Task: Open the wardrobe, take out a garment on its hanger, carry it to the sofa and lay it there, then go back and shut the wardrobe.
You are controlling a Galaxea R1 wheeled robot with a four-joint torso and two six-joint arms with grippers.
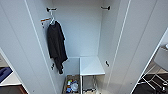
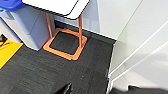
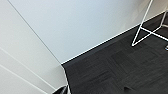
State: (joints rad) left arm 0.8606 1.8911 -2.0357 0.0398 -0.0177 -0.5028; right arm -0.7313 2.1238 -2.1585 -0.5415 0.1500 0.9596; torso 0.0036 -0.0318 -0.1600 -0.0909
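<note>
The wardrobe (image 1: 82,37) stands open right in front of me, its left door (image 1: 15,45) and right door (image 1: 140,45) swung wide. Inside, a black shirt (image 1: 56,46) hangs from a black bracket (image 1: 51,9) at the upper left; a matching bracket (image 1: 106,8) is at the upper right. The sofa is hidden from me here. Dark parts of my left gripper (image 2: 67,88) and right gripper (image 3: 61,90) sit low over the dark carpet beside the white doors.
A white shelf (image 1: 91,66) fills the wardrobe's lower right, and a box of small items (image 1: 71,86) sits on its floor. A table on orange legs (image 2: 66,43) and a grey bin with a blue lid (image 2: 25,25) stand to my left. A white wire frame (image 3: 150,27) stands to my right.
</note>
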